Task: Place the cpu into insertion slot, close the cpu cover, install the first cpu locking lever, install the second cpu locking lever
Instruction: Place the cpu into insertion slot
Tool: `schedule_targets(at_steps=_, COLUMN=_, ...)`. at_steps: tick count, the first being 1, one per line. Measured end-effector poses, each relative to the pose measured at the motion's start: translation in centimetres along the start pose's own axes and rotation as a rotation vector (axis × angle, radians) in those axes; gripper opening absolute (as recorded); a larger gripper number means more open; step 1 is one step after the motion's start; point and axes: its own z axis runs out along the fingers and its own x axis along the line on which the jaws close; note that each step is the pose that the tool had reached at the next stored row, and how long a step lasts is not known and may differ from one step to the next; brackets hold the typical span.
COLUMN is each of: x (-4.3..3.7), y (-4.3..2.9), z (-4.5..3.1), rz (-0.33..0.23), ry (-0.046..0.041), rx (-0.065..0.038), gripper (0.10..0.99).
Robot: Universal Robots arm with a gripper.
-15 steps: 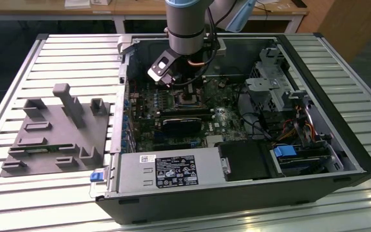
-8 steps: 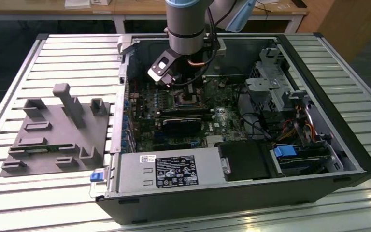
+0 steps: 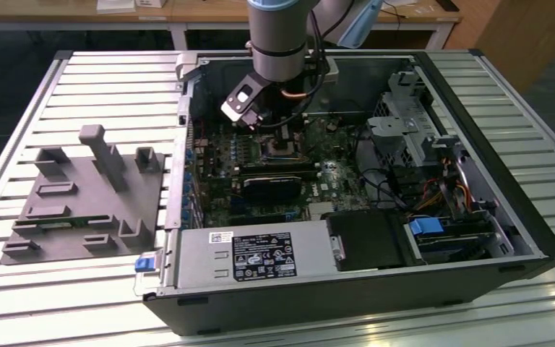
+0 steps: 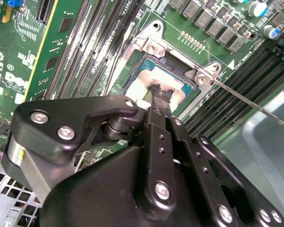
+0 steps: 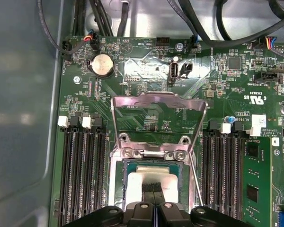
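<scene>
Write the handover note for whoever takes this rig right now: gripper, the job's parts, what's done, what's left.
Gripper: fingers shut together, tips down on the top of the cpu, inside the open computer case.
Cpu: lying in the insertion slot; it looks flat and seated.
Cpu cover: swung up and open, standing off the motherboard.
Locking lever: a thin rod sticking out free beside the slot, not hooked down.
Done: cpu is in the slot.
Left: cover not closed, levers not hooked down.
</scene>
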Motion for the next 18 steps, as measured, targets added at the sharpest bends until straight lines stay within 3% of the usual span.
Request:
schedule_targets(at_steps=6, x=0.02, y=0.07, z=-0.99, rz=0.0, ry=-0.0007, rx=0.001, gripper=0.106)
schedule_targets(at_steps=14, x=0.09, y=0.25, z=-3.02, rz=0.0, ry=-0.0008, rx=0.0, gripper=0.106)
schedule_targets(at_steps=15, x=0.14, y=0.35, z=-4.31, rz=0.0, ry=-0.0008, rx=0.0, gripper=0.106)
schedule_targets(at_steps=18, x=0.16, y=0.42, z=-5.08, rz=0.0, ry=-0.0007, rx=-0.001, gripper=0.106)
